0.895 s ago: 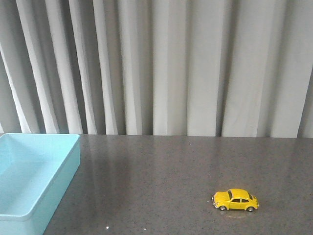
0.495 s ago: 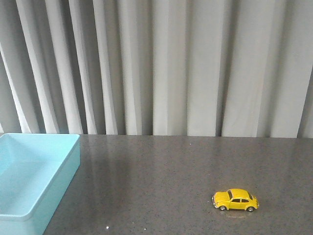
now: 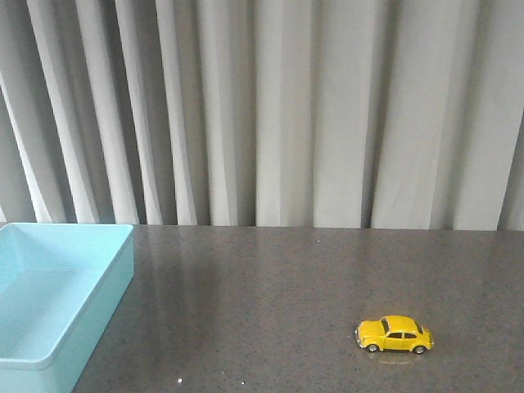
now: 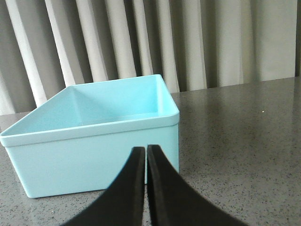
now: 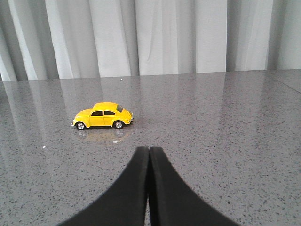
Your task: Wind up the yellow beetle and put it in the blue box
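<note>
The yellow beetle (image 3: pixel 395 334) stands on its wheels on the dark speckled table, at the front right in the front view, side-on. It also shows in the right wrist view (image 5: pixel 102 116), a short way beyond my right gripper (image 5: pixel 149 149), which is shut and empty. The blue box (image 3: pixel 49 291) sits at the front left, open-topped and empty. In the left wrist view the blue box (image 4: pixel 94 136) stands just beyond my left gripper (image 4: pixel 145 149), which is shut and empty. Neither gripper shows in the front view.
The dark speckled table (image 3: pixel 270 295) runs back to a grey pleated curtain (image 3: pixel 270 115). The stretch of table between the box and the car holds no other objects.
</note>
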Controlling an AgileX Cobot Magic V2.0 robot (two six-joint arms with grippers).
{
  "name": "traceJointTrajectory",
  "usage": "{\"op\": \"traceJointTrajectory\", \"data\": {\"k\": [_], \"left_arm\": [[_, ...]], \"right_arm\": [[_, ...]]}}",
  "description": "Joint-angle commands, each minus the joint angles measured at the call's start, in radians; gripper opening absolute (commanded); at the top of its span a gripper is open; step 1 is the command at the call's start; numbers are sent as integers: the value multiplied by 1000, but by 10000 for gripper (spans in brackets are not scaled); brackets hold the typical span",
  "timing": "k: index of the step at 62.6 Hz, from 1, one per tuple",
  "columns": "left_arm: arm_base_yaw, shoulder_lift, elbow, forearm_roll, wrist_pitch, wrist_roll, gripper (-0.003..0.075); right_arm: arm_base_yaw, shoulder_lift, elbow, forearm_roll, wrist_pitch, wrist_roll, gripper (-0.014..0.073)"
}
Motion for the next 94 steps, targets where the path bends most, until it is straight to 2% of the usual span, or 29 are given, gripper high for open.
{"op": "traceJointTrajectory", "data": {"k": [1, 45, 54, 63, 69, 79, 94], "left_arm": [[0, -16, -8, -9, -77, -4, -6], [0, -16, -8, -10, -84, -4, -6], [0, -16, -35, -12, -90, -7, -6], [0, -6, -148, -14, -72, -74, -6], [0, 44, -261, -14, -11, -116, -6], [0, 212, -484, -8, 147, -131, -6], [0, 482, -732, -7, 287, -124, -6]], "right_arm": [[-6, -6, 4, -7, -79, -5, -4], [-6, -6, 4, -7, -83, -5, -4], [-6, -6, -18, 49, -72, -2, -4], [-6, 7, -157, 43, -4, -11, -4], [-6, 69, -297, -3, 86, -12, -4], [-6, 255, -544, -85, 242, -12, -4], [-6, 544, -797, -86, 376, -12, -4]]}}
